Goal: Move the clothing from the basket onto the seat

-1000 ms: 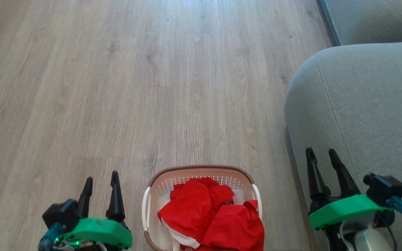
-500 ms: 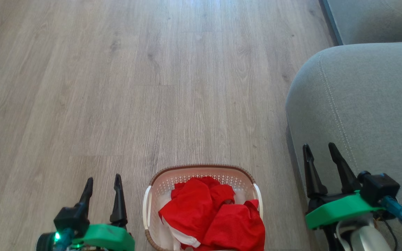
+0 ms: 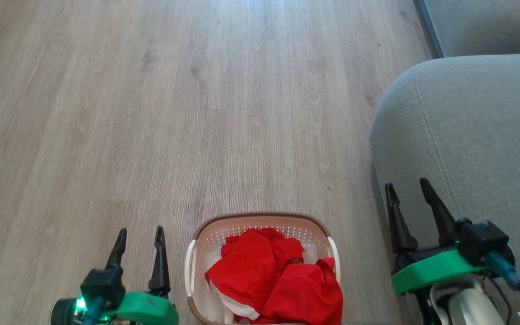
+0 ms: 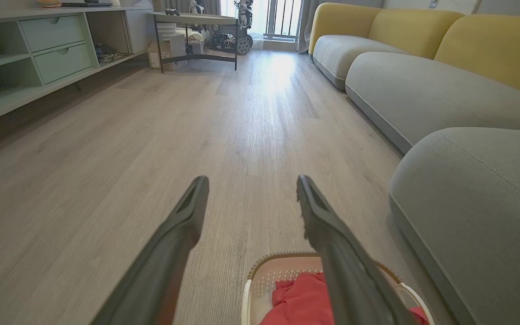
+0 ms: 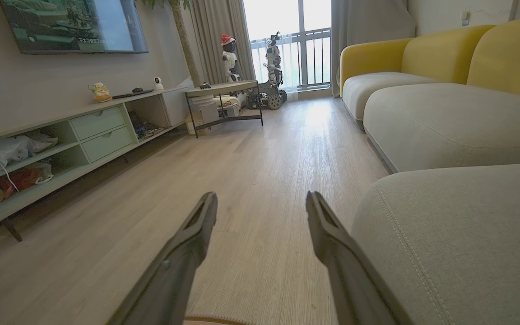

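Basket [image 3: 260, 220] on the floor just right of my left gripper [image 3: 141, 230], whose fingers are spread and holding nothing. Red clothing [image 3: 273, 280] is heaped inside, white trim showing. Right gripper [image 3: 406, 183] also spread and empty, with the seat [image 3: 467, 135] just to its right. Basket's near end is cut off by the head view's bottom edge.

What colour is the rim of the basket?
Brown, with a woven look, around the cream-white basket; clearest in the head view.
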`<state>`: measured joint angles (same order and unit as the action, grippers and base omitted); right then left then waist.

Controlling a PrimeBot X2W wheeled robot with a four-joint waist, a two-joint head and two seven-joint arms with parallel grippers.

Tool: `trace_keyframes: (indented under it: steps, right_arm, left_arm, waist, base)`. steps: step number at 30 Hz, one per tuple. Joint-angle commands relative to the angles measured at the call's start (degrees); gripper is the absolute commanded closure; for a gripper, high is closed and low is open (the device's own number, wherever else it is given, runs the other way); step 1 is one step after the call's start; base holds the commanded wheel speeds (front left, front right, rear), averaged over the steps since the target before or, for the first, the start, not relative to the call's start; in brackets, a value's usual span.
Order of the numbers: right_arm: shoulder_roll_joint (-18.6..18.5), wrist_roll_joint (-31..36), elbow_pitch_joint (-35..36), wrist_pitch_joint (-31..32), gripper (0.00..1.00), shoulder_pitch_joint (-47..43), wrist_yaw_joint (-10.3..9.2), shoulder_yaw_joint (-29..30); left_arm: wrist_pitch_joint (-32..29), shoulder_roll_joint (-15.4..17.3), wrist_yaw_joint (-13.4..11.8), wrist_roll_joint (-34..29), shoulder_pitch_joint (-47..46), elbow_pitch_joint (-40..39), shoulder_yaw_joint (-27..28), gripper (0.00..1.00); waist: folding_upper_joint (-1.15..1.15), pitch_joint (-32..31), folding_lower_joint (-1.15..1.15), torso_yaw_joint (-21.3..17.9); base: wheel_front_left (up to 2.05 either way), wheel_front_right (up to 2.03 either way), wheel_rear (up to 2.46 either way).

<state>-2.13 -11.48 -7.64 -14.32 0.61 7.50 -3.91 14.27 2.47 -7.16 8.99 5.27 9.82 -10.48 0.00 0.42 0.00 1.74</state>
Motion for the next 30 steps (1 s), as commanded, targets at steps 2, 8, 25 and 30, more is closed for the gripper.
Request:
trace_keyframes:
  steps: [2, 8, 25, 30]
  right_arm:
    - [-0.75, 0.73, 1.69, -0.68, 0.00, 2.52, -0.01, -1.41]
    - [-0.75, 0.90, 1.13, -0.68, 0.00, 2.53, -0.01, -1.41]
    - [-0.75, 1.21, -0.15, -0.68, 0.00, 1.88, -0.01, -1.82]
    - [-0.75, 1.37, 0.01, -0.68, 0.00, 2.00, -0.01, -1.73]
  left_arm:
    - [0.73, 0.41, -0.40, 0.25, -2.18, -1.27, 1.63, 0.00]
    - [0.73, 0.41, -0.47, 0.35, -2.36, -0.97, 1.51, 0.00]
    - [0.73, 0.41, -0.35, 0.23, -2.12, -1.24, 1.10, 0.00]
    - [0.73, 0.41, -0.26, 0.05, -2.80, -1.37, 0.32, 0.00]
  waist:
    - [0.00, 0.05, 0.00, -0.01]
    - [0.00, -0.01, 0.00, 0.07]
    - [0.00, -0.03, 0.00, 0.33]
    - [0.00, 1.21, 0.00, 0.53]
  base:
    - [0.00, 0.00, 0.00]
    - [0.00, 0.00, 0.00]
    - [0.00, 0.00, 0.00]
    - [0.00, 0.00, 0.00]
